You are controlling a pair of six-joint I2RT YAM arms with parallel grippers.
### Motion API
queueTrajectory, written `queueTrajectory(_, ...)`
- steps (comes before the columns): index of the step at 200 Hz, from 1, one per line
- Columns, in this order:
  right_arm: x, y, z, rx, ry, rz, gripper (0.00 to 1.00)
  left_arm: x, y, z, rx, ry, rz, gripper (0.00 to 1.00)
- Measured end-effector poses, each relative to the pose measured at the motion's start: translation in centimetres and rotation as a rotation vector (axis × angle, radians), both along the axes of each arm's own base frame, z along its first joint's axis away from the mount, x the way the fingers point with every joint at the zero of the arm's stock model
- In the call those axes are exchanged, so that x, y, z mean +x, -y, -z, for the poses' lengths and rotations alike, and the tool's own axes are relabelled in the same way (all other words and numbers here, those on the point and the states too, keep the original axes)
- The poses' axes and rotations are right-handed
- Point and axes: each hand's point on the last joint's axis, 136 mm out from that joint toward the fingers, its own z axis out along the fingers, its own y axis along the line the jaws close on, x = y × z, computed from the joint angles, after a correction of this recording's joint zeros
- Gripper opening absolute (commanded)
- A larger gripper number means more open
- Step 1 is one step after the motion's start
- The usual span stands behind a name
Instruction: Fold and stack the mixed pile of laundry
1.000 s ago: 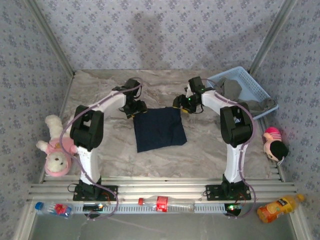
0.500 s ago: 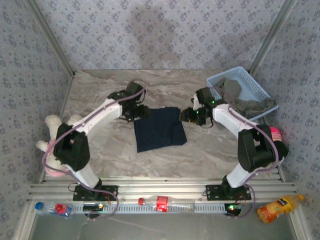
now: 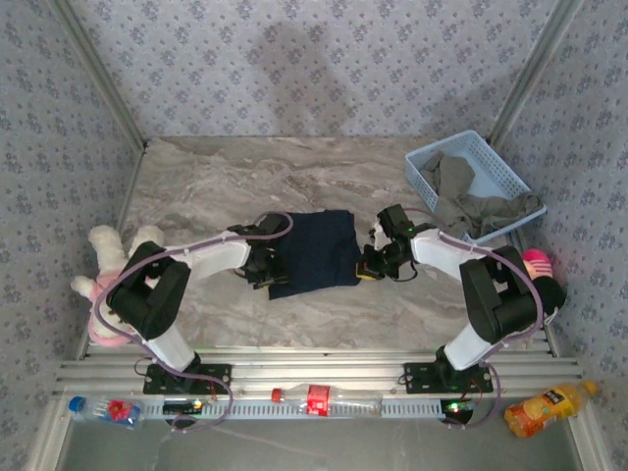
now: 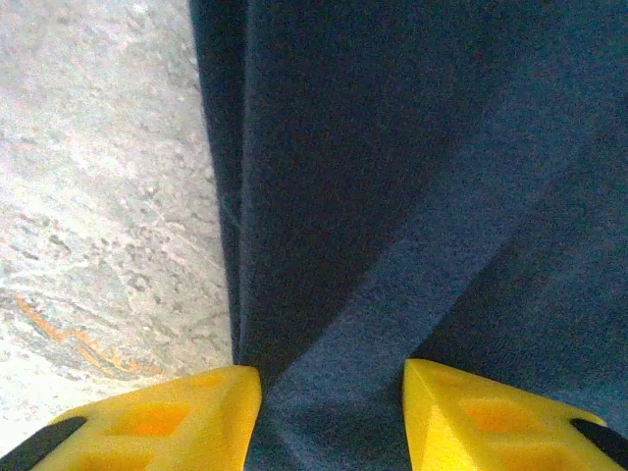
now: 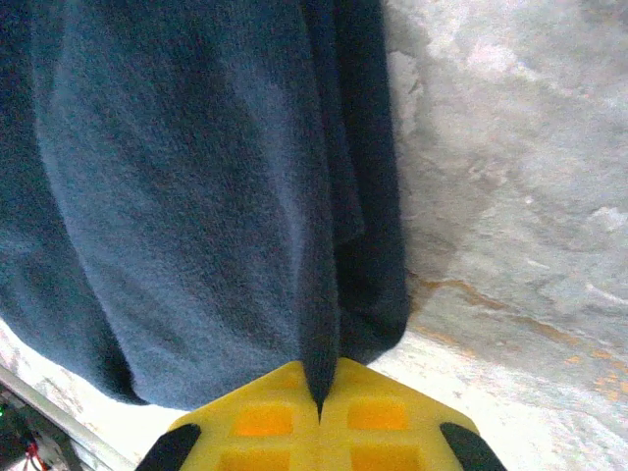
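The dark navy T-shirt (image 3: 312, 250) lies folded into a rough square in the middle of the table. My left gripper (image 3: 265, 267) sits low at its near left edge, open, and in the left wrist view its yellow fingers (image 4: 157, 417) straddle a flat stretch of navy cloth (image 4: 412, 177). At the shirt's near right edge, my right gripper (image 3: 371, 263) is shut on a thin fold of the shirt (image 5: 319, 324). The grey-olive garment (image 3: 461, 191) is draped in and over the light blue basket (image 3: 500, 167) at the back right.
A white plush toy (image 3: 108, 294) lies at the left table edge and a pink doll (image 3: 538, 280) at the right edge. An orange juice bottle (image 3: 545, 404), a water bottle (image 3: 98, 407) and a red item (image 3: 317, 399) sit on the front rail.
Both arms swung from the shirt's far corners down toward its near corners. The right gripper now pinches the shirt's right edge; the shirt itself has barely shifted.
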Motion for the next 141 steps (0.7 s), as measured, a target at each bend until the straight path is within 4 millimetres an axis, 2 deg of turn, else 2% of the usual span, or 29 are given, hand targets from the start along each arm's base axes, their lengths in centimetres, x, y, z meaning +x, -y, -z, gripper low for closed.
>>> queueTrajectory(32, 1.6, 2.0, -1.2, 0.001, 0.056, 0.053, 0.0, 1.4, -0.5, -0.1, 0.013, 0.012, 0.004, 0.44)
queueTrajectory(64, 1.9, 1.1, -1.6, -0.032, 0.09, 0.013, 0.0, 2.6, -1.1, -0.3, 0.084, 0.033, 0.031, 0.48)
queueTrajectory(67, 1.9, 0.8, -1.6, -0.035, 0.094, 0.005, 0.02, 2.6, -1.1, -0.3, 0.092, 0.033, 0.034, 0.5)
queueTrajectory(85, 1.9, -0.4, -1.7, -0.046, 0.105, -0.032, 0.28, 2.8, -1.5, -0.9, 0.129, 0.031, 0.043, 0.63)
queueTrajectory(106, 1.6, -0.7, -2.0, -0.06, 0.108, -0.045, 0.4, 3.2, -1.2, -2.5, 0.143, 0.044, 0.056, 0.66)
queueTrajectory(122, 1.6, 0.1, -2.7, -0.093, 0.12, -0.035, 0.41, 3.4, -0.2, -4.5, 0.12, 0.078, 0.072, 0.64)
queueTrajectory(141, 2.6, 0.6, -4.6, -0.115, 0.173, -0.013, 0.37, 3.5, 1.5, -7.4, 0.047, 0.145, 0.092, 0.58)
